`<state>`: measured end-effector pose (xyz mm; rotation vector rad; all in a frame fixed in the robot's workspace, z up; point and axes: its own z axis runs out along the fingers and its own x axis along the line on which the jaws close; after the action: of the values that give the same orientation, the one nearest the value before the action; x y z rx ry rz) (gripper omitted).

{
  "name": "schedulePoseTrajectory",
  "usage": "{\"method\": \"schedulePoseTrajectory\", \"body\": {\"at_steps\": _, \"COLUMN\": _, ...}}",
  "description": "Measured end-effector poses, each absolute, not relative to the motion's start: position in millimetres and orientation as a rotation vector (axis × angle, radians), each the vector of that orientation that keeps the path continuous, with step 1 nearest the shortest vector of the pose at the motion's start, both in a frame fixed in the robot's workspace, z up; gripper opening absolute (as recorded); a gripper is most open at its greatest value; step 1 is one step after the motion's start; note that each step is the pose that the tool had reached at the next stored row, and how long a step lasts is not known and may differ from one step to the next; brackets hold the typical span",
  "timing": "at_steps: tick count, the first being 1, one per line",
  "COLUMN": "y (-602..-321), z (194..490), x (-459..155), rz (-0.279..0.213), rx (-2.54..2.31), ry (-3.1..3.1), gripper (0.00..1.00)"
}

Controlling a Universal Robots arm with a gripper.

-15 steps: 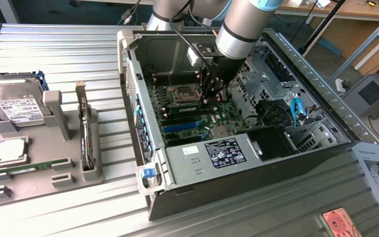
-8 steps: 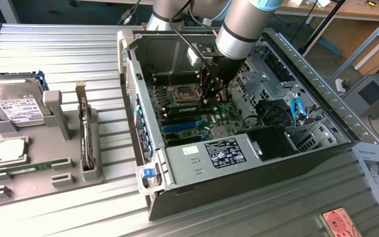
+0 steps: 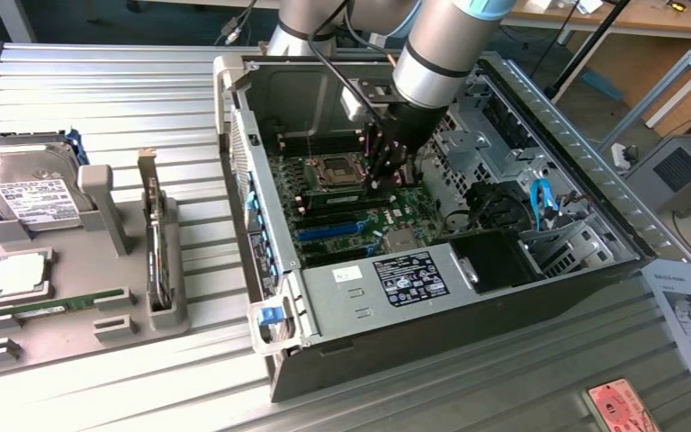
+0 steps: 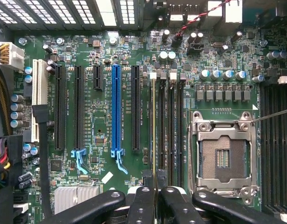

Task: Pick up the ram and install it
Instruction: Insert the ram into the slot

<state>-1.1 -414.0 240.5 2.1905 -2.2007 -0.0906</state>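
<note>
The ram point(image 4: 154, 130) shows edge-on as a thin pale line, standing upright along the memory slot nearest the long black expansion slots. My gripper point(image 4: 156, 203) is shut on its top edge, with black fingers point(image 4: 141, 203) on either side. In the exterior view my gripper point(image 3: 384, 175) reaches down inside the open computer case, just above the green motherboard point(image 3: 358, 220) beside the empty processor socket point(image 3: 334, 168). Whether the ram is fully seated in the slot is not visible.
Further memory slots point(image 4: 174, 135) and the open socket point(image 4: 222, 154) lie beside the ram. Case walls point(image 3: 244, 153) and drive cages point(image 3: 502, 144) hem the arm in. A grey tray point(image 3: 69, 337) at the exterior view's left holds a hard drive point(image 3: 28, 189), a silver processor point(image 3: 18, 274) and another green stick point(image 3: 51, 307).
</note>
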Motion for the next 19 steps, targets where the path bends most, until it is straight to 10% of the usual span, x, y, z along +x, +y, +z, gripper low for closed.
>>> {"method": "schedulePoseTrajectory", "body": {"at_steps": 19, "y": -412.9, "z": 239.2, "x": -2.0, "rz": -0.090, "rx": 2.191, "ry": -2.201, "gripper": 0.12}}
